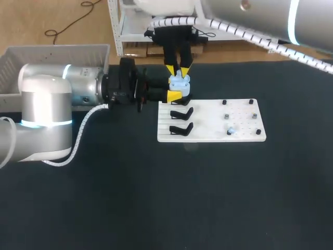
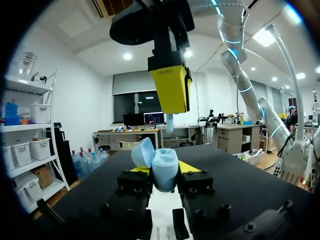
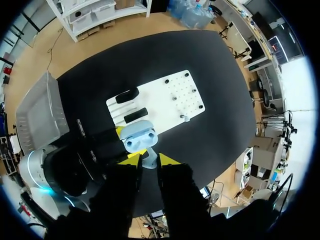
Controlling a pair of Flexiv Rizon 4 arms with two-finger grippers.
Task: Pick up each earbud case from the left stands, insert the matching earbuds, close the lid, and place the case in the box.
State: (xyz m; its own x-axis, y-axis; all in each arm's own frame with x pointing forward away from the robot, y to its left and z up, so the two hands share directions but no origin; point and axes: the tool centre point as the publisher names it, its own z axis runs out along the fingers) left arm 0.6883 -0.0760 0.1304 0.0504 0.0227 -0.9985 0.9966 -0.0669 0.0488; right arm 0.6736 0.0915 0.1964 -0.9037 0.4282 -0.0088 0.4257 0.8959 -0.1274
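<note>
Fingers of my left gripper (image 2: 163, 169) are clamped on the open earbud case (image 2: 164, 172), yellow tips pressing it from both sides, lid (image 2: 142, 151) tipped back. Directly over it, my right gripper (image 1: 178, 70) points straight down, pinching a pale earbud (image 2: 170, 122) between its tips. The bud hangs just above the case's open sockets, apart from them as far as I can see. Over to the head view: the case is held at the far left corner of the white board (image 1: 244, 136), and at 6 o'clock from it two black stands (image 1: 181, 112) lie in a column. Out at 4 o'clock, a loose earbud (image 1: 229, 130) rests on the board. Farther off at 9 o'clock, the box (image 1: 52, 54) sits by the table (image 1: 156, 208) edge.
</note>
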